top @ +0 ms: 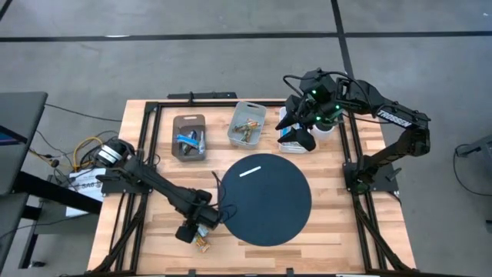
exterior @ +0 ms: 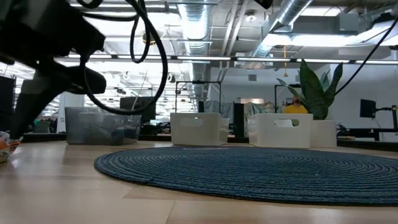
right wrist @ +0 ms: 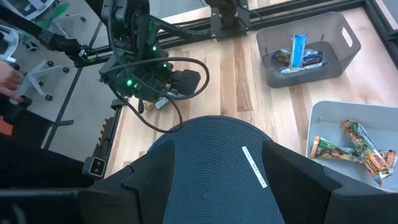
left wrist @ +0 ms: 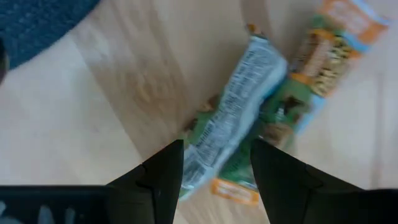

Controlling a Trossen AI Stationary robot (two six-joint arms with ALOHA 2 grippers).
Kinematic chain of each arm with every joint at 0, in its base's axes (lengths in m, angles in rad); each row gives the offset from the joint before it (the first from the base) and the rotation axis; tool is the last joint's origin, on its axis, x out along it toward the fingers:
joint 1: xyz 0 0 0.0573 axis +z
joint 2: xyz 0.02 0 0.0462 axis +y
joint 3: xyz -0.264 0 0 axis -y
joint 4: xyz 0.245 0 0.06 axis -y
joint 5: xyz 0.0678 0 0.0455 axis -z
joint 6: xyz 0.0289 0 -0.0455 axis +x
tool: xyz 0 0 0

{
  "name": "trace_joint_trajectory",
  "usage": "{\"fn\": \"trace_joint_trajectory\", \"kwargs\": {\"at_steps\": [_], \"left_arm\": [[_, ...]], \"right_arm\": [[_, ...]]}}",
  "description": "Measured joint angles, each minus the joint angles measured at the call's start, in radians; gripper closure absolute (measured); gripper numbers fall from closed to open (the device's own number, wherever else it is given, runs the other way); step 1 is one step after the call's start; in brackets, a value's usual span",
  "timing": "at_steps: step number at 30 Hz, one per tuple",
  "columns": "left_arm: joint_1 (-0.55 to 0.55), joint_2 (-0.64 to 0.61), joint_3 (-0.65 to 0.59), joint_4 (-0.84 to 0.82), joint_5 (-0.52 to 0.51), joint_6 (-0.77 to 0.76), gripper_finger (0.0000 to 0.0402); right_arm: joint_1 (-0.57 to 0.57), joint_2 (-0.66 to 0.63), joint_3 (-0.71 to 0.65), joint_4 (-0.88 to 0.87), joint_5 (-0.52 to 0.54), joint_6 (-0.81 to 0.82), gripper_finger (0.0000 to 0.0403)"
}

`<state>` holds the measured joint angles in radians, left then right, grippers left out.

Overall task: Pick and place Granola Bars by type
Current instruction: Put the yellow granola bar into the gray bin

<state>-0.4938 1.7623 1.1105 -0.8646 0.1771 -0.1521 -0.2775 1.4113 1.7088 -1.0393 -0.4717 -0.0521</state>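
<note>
Two granola bars lie on the bare wood near the table's front left. In the left wrist view one shows its white printed back and lies slanted over a green-and-orange bar. My left gripper is open and low over them, one finger on each side of the white-backed bar's near end; it also shows in the high view. My right gripper is open and empty, high over the white bin at the far right. Blue bars lie in the grey bin, orange-green bars in the pale bin. My left gripper has its fingers on either side of the white-backed bar's near end, coming from above and lying across the bar. The bar lies on the wood and partly on the other bar. I cannot tell whether the fingers touch it.
A round dark woven mat fills the middle of the table, with a thin white strip on its far part. Three bins stand in a row along the far side. A black frame runs around the table's edges.
</note>
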Motion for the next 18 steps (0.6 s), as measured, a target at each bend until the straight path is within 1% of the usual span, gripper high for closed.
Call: {"fn": "trace_joint_trajectory", "kwargs": {"at_steps": [3, 8, 10, 13, 18], "left_arm": [[-0.004, 0.010, -0.015, 0.013, -0.057, -0.021, 0.0223], [-0.004, 0.008, -0.049, 0.045, -0.053, -0.059, 0.0225], [-0.004, 0.008, -0.061, 0.046, -0.038, -0.076, 0.0233], [-0.005, 0.008, -0.064, 0.047, -0.023, -0.089, 0.0266], [0.001, 0.006, -0.058, 0.048, -0.020, -0.136, 0.0356]], "right_arm": [[0.001, 0.000, 0.000, 0.000, 0.000, 0.000, 0.0171], [0.001, 0.000, 0.000, 0.000, 0.000, 0.000, 0.0171], [0.001, 0.000, 0.000, 0.000, -0.001, 0.000, 0.0171], [0.001, 0.000, 0.000, 0.000, -0.001, 0.000, 0.0171], [0.001, 0.000, 0.000, 0.000, 0.000, 0.000, 0.0171]]}}
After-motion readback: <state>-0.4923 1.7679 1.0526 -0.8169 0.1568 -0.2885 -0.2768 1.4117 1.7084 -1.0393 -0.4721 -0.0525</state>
